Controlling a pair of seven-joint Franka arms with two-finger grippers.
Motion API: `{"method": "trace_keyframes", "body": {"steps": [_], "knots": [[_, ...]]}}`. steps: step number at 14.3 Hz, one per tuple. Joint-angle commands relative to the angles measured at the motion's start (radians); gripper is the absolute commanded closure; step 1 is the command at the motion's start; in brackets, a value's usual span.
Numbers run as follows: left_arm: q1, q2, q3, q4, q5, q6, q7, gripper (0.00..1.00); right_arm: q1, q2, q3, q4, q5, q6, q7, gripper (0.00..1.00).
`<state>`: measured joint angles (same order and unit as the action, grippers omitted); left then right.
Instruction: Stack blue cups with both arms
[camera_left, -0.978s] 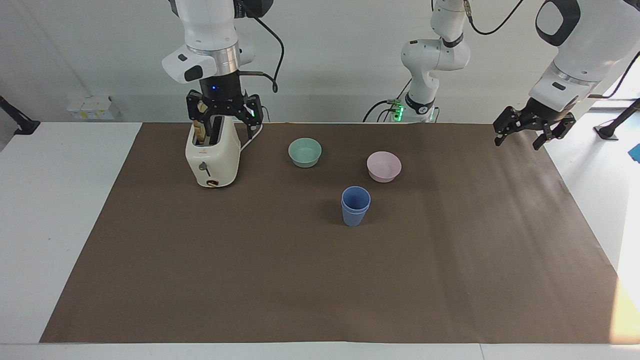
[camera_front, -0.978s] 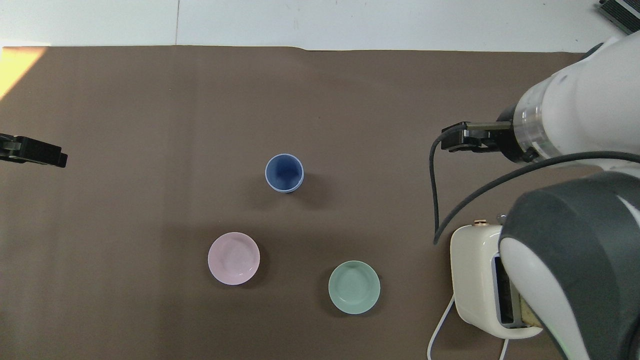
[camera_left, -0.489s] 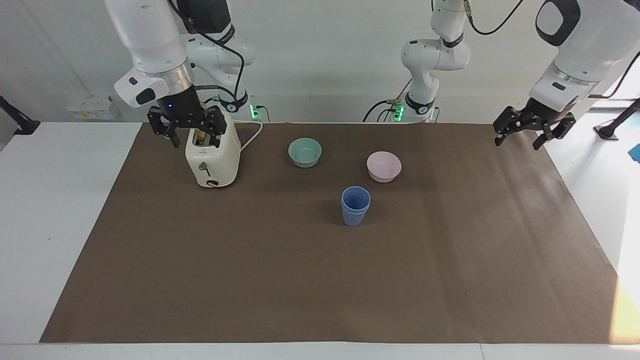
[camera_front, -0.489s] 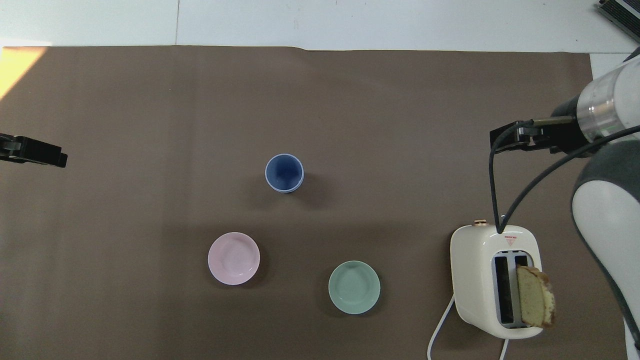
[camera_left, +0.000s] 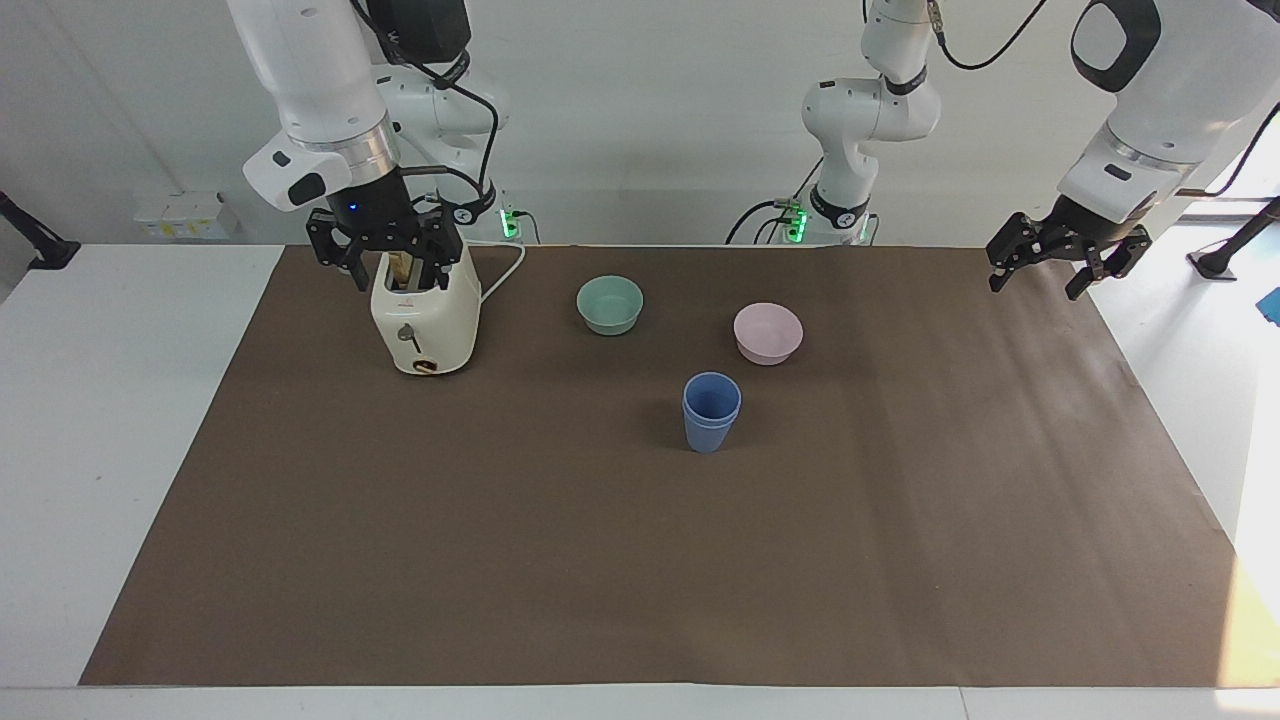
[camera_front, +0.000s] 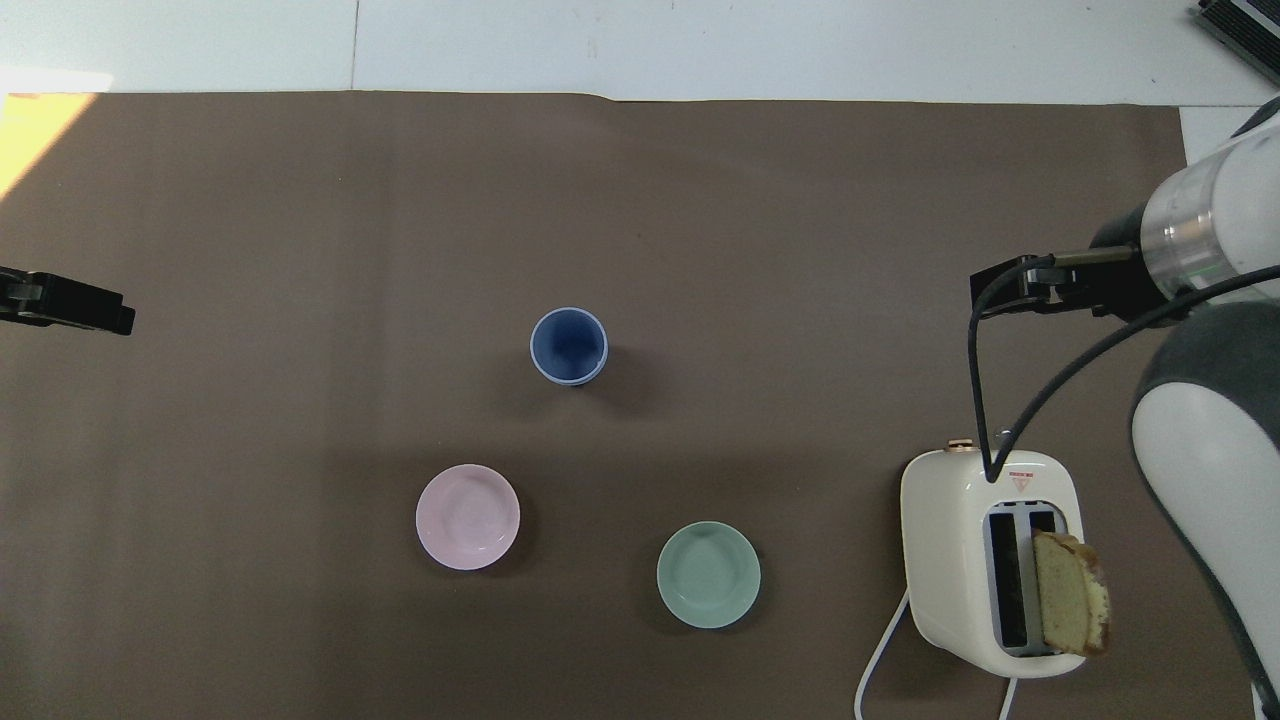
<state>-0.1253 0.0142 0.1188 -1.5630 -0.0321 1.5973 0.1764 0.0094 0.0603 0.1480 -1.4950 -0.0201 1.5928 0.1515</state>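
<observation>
Fingers (camera_left: 1082, 280) of the left gripper (camera_left: 1040, 272) stand spread wide with nothing between them, hanging in the air over the brown mat's (camera_left: 640, 560) edge at the left arm's end of the table; in the overhead view only its black tip (camera_front: 68, 303) shows. On the right gripper (camera_left: 392, 268) the fingers are likewise parted and hold nothing; it hangs high over the mat beside the cream two-slot toaster (camera_left: 424, 318), well away from the slice of bread (camera_front: 1070, 593) standing up out of one slot. A white cord (camera_left: 503, 275) runs from the toaster toward the robots.

Near the middle of the mat stand the two matte periwinkle-blue tapered plastic cups (camera_left: 710, 412), one nested inside the other, upright, well apart from both grippers. Nearer to the robots than the cups sit a shallow pink bowl (camera_left: 767, 332) and a teal bowl (camera_left: 610, 304), the teal one toward the toaster.
</observation>
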Motion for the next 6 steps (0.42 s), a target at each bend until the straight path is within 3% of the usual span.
{"method": "trace_keyframes", "body": {"steps": [1, 6], "knots": [[0.010, -0.006, -0.010, 0.001, 0.014, -0.013, -0.006, 0.00, -0.009, -0.027, -0.001, -0.033, 0.015, 0.009, -0.023, 0.00], [0.010, -0.006, -0.010, 0.001, 0.012, -0.011, -0.002, 0.00, -0.012, -0.027, -0.002, -0.030, 0.015, -0.016, -0.027, 0.00]]}}
